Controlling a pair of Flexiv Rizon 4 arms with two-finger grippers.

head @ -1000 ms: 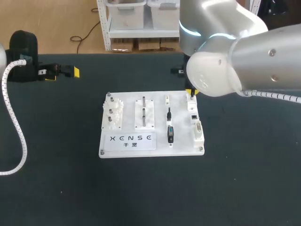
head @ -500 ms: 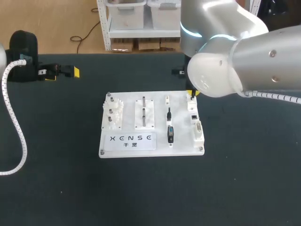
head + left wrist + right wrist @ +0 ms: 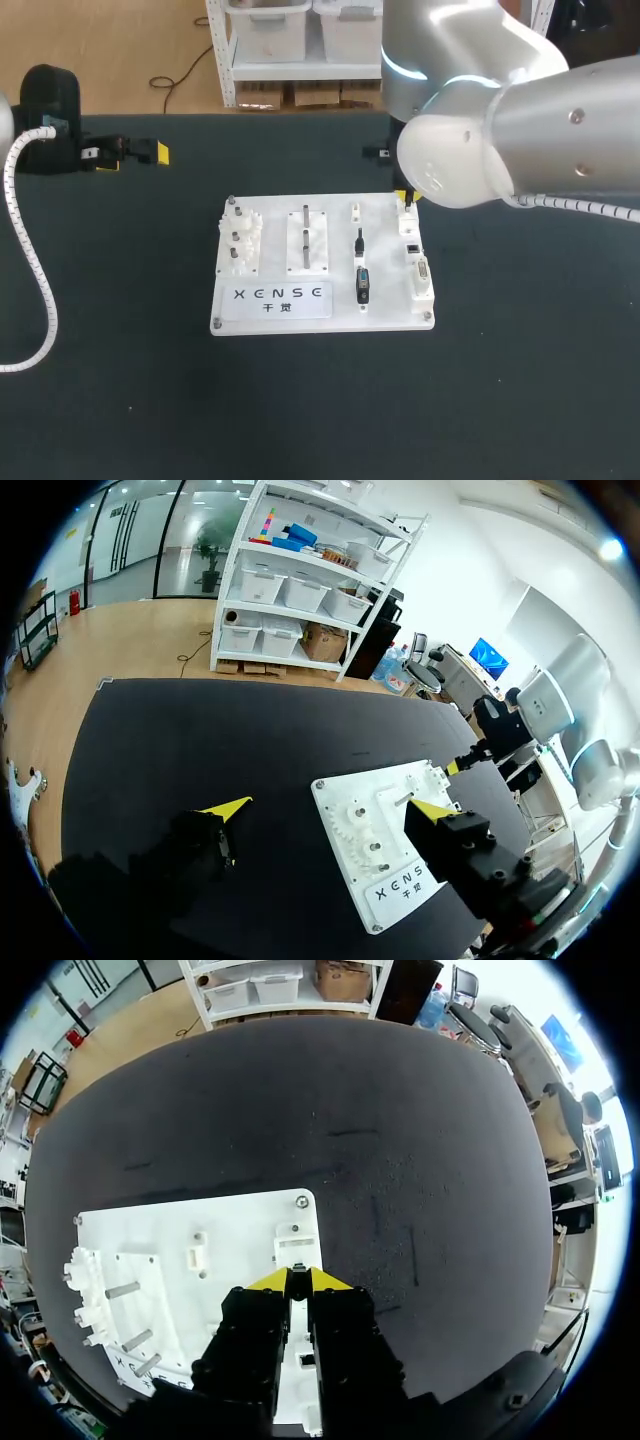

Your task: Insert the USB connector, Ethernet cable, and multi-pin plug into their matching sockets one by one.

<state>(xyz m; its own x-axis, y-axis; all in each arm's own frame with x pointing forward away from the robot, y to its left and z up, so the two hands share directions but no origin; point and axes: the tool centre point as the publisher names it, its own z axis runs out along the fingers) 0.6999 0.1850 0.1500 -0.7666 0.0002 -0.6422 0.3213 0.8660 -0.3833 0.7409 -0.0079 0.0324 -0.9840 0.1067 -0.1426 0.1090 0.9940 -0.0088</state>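
The matte black tabletop looks grippy enough to keep the white board from sliding. My right arm hangs over the board's far right corner. Its gripper is pinched almost closed above the sockets along the board's right edge, with a small dark part visible between the tips. The left gripper is spread wide and empty, well off the board's far left. Two dark plugs sit on the board just left of the sockets. They are likely light, rigid and small: hold the body's flat sides, never the contact end.

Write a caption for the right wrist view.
Right gripper, tips closed, poised over the white socket board on a black table.
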